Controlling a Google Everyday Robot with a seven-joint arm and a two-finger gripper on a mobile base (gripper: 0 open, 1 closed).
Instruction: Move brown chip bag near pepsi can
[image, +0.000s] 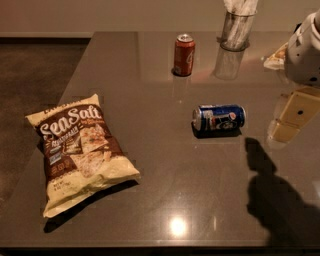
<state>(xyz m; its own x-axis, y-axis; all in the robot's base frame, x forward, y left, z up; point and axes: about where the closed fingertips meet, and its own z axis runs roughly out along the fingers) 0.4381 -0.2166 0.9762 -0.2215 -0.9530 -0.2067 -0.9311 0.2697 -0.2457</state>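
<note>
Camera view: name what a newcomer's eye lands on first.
The chip bag lies flat at front left of the table, the biggest thing there. The pepsi can lies on its side right of centre, a red can upright behind it. The gripper hangs at the right edge, touching nothing.

bare table (165, 155) btwn brown chip bag (80, 150) & pepsi can (219, 118); red can (184, 55) behind; hand (291, 120) right edge.

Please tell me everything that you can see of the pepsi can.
The pepsi can is a small blue soda can with a round red-white-blue logo and silver ends, metal by its look. It lies on its side on the dark glossy table, right of centre, touching nothing else. The end effector hovers to its right, apart from it.
</note>
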